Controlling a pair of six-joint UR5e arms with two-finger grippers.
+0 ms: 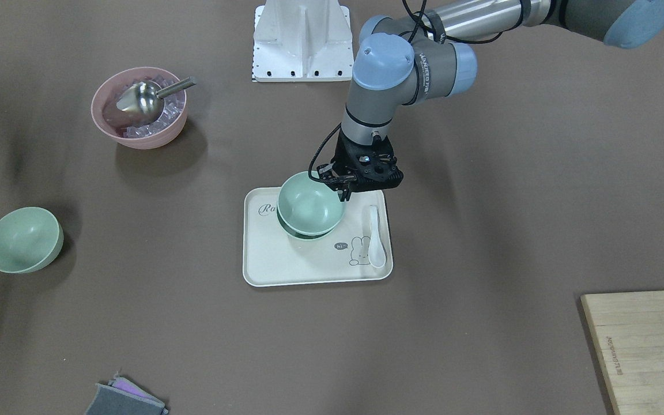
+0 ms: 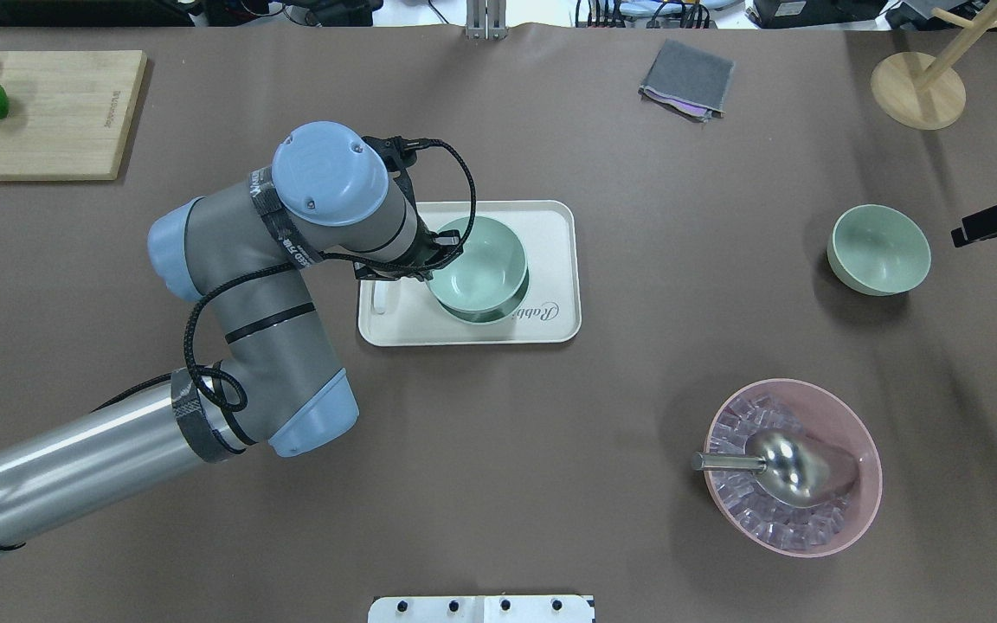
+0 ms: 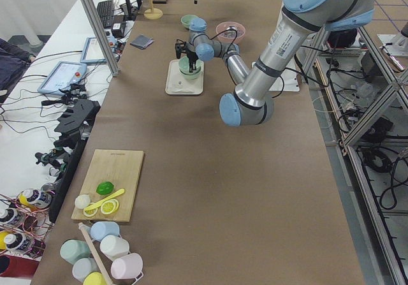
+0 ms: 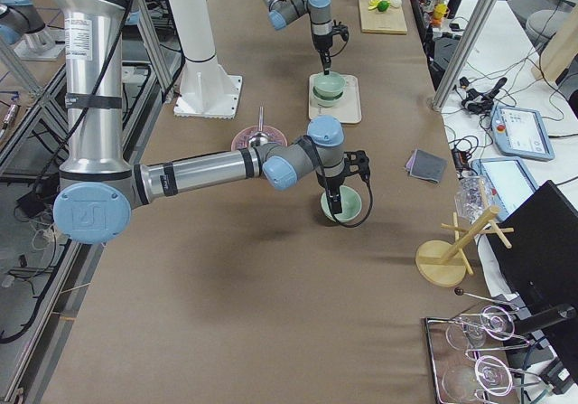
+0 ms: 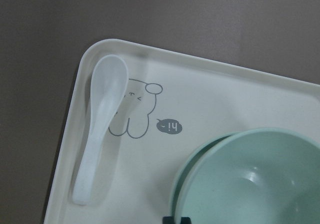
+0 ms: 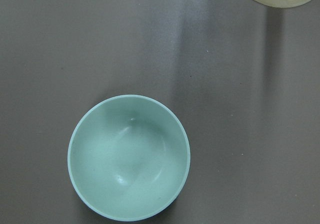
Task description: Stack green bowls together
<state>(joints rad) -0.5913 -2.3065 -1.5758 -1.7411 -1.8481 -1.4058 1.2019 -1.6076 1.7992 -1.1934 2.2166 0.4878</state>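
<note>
Left arm is stretching out over the middle of the tabletop, elbow folded, wrist pointing straight down. The left claw (image 1: 344, 195) is pinching the rim of a small round pale mint-green matte bowl (image 1: 309, 204). That held bowl is sitting slightly off-centre in a second identical green bowl (image 2: 507, 310), whose rim is peeking out as a crescent. Both are resting over a cream rectangular tray (image 1: 286, 265).

The tray is showing cursive script beginning "Rabbi", the rest hidden by the bowls. It is also showing a line-drawn rabbit (image 1: 359, 252) and a speech bubble (image 1: 340, 246) reading "hi~". A white soup spoon (image 1: 376, 242) is lying beside the rabbit. Lettering on the arm's wrist joint is coming through too small to read.

The third green bowl (image 2: 879, 249) is standing upright, alone, toward the tabletop's right end. The right claw (image 2: 970, 230) is hovering just beside it, wrist down. It is showing only as a black sliver, so I cannot tell whether it is open or closed.
</note>
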